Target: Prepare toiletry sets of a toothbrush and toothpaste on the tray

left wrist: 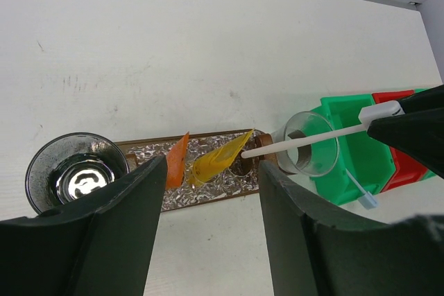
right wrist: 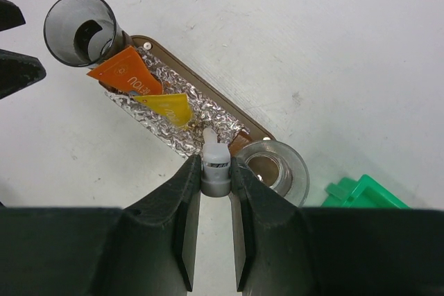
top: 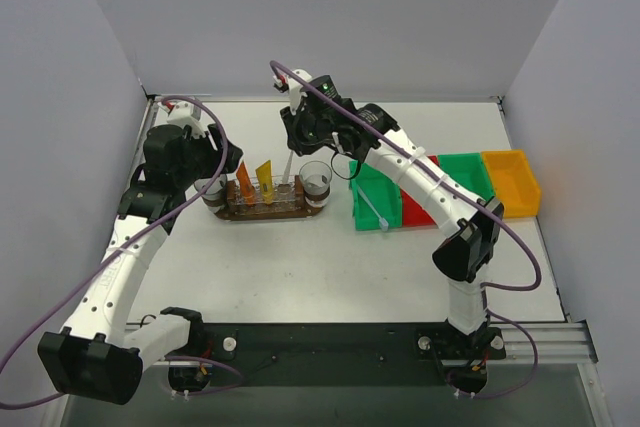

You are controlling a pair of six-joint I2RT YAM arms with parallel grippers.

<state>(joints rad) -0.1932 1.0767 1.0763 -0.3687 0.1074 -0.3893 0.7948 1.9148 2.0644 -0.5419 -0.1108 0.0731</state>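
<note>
The dark brown tray [top: 300, 214] lies mid-table, its middle covered with foil. An orange toothpaste tube [top: 244, 182] and a yellow-orange tube [top: 265, 178] stand tilted in it; both also show in the right wrist view [right wrist: 125, 74] [right wrist: 166, 107]. My right gripper [right wrist: 216, 171] is shut on a white toothbrush [right wrist: 216, 164] and holds it near upright, its lower end at the tray's right end beside a clear cup [right wrist: 274, 171]. My left gripper [left wrist: 211, 171] is open and empty, high above the tray's left end.
A dark cup [top: 213, 192] stands at the tray's left end, the clear cup [top: 316, 180] at its right. Green [top: 375, 197], red [top: 415, 207] and yellow [top: 512, 182] bins sit to the right. Another toothbrush [top: 372, 209] lies in the nearest green bin.
</note>
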